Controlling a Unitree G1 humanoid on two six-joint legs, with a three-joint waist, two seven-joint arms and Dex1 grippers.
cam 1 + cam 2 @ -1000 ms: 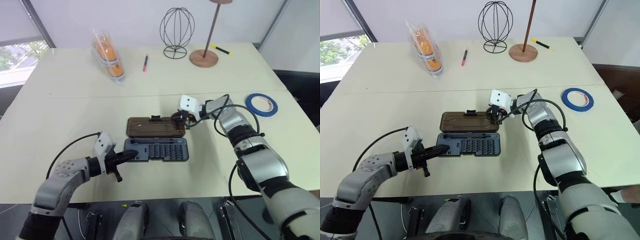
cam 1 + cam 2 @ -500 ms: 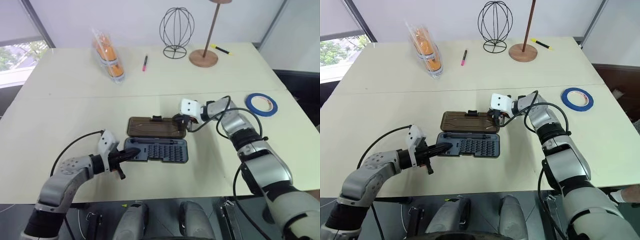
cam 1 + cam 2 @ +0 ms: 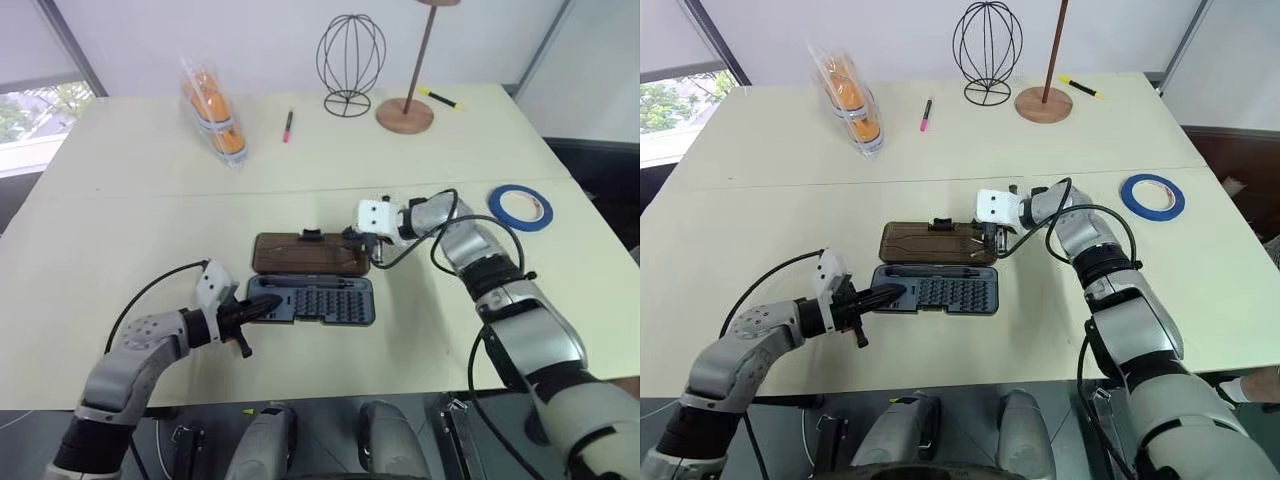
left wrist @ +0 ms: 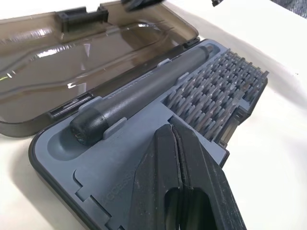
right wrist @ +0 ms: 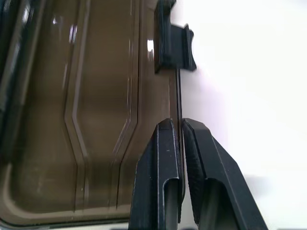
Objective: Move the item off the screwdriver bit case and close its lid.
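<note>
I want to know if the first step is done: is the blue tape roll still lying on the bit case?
No, the blue tape roll lies on the table, well apart from the open bit case.

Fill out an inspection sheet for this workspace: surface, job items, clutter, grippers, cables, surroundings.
Surface: cream table, a seam running across it.
Job's things: screwdriver bit case open, bits and driver exposed; lid lying flat behind it; blue tape roll off the case, on the table's right side.
Clutter: packaged oranges, pink pen, wire globe, wooden stand, yellow marker.
Grippers: left gripper shut, resting on the case's left end; right gripper shut on the lid's edge.
Cables: black cables looped along both forearms.
Surroundings: window at left.
</note>
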